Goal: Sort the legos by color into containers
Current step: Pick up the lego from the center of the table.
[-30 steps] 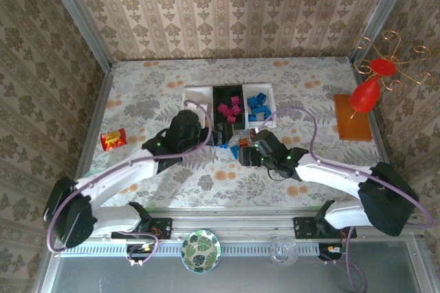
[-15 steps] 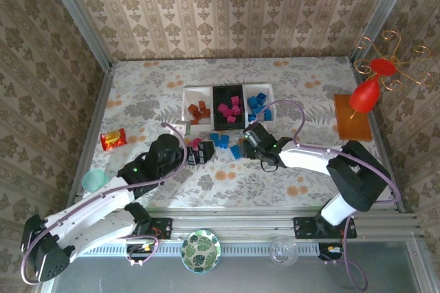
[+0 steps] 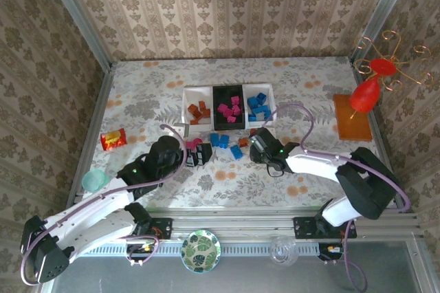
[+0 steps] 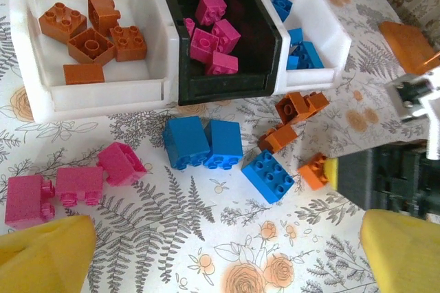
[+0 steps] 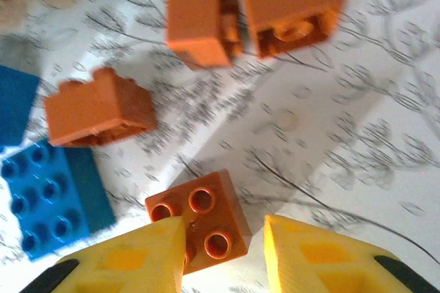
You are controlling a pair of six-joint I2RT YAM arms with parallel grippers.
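1. Right wrist view: your right claw (image 5: 223, 255) is straddling an orange brick (image 5: 199, 221) that is lying studs up on the tablecloth (image 5: 357, 135).
2. Its jaws are standing narrowly apart. The left fingertip (image 5: 130, 258) is touching the brick, while a thin gap is showing on the other side, so you cannot tell whether the grip is made.
3. Just left of this claw's fingers, a blue brick (image 5: 48, 197) is lying flat. Ahead and to the left, a tipped orange brick (image 5: 100, 111) is resting, and farther ahead a pair of orange bricks (image 5: 196, 11) is sitting close together.
4. Left wrist view: your left claw (image 4: 227, 262) is hanging spread wide over the tablecloth, holding nothing.
5. Three pink bricks (image 4: 79, 184) are lying ahead-left of it, and two blue bricks (image 4: 184, 142) are sitting side by side, touching, straight ahead.
6. Beyond those, three trays are standing in a row. The left white tray (image 4: 103, 95) is holding orange bricks, the black tray (image 4: 227, 87) is holding pink ones, and the right white tray (image 4: 328, 25) is holding blue ones.
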